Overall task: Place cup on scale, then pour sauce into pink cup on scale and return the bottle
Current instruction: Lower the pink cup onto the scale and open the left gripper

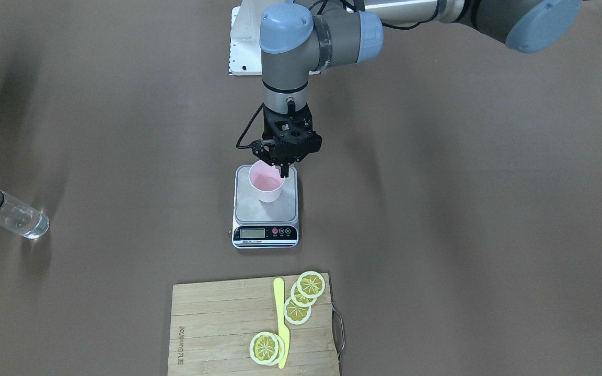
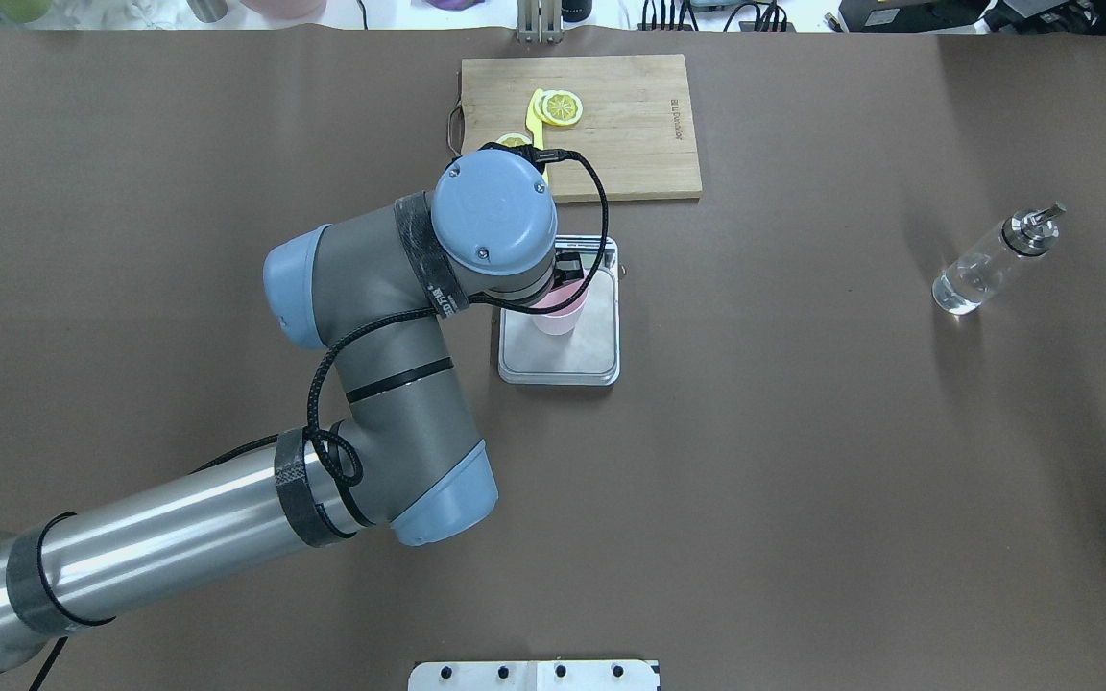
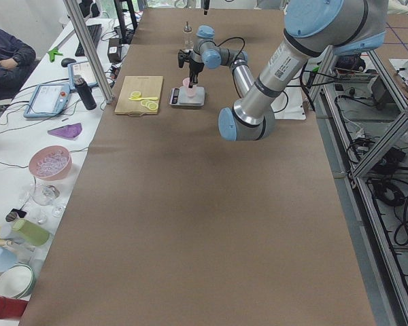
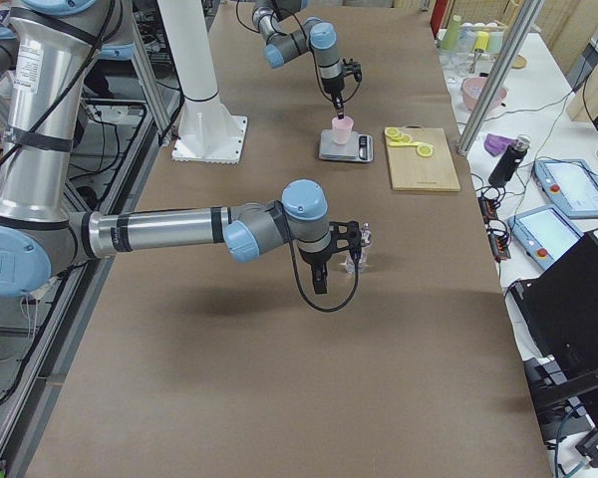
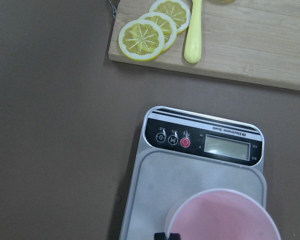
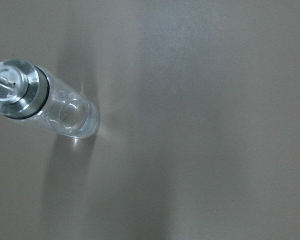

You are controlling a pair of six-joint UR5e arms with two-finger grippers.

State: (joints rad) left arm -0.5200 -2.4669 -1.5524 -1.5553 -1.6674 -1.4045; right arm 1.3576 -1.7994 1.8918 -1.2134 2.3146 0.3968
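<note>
Cup (image 1: 266, 183) is standing on the scale (image 1: 254, 211) mid-table, rim pinched in the jaws of your left gripper (image 1: 282, 171), so you are finishing placement; next comes releasing, rising clear, then sending the right gripper (image 4: 321, 269), whose jaw state I cannot tell, for the bottle (image 1: 11, 213) toward the table's right end.

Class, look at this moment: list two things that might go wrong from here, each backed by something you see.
1. The left gripper pinches the cup by its rim; retreating before opening fully may tip it off the scale.
2. The bottle stands far away; pouring into that narrow cup may splash the scale's display.
</note>
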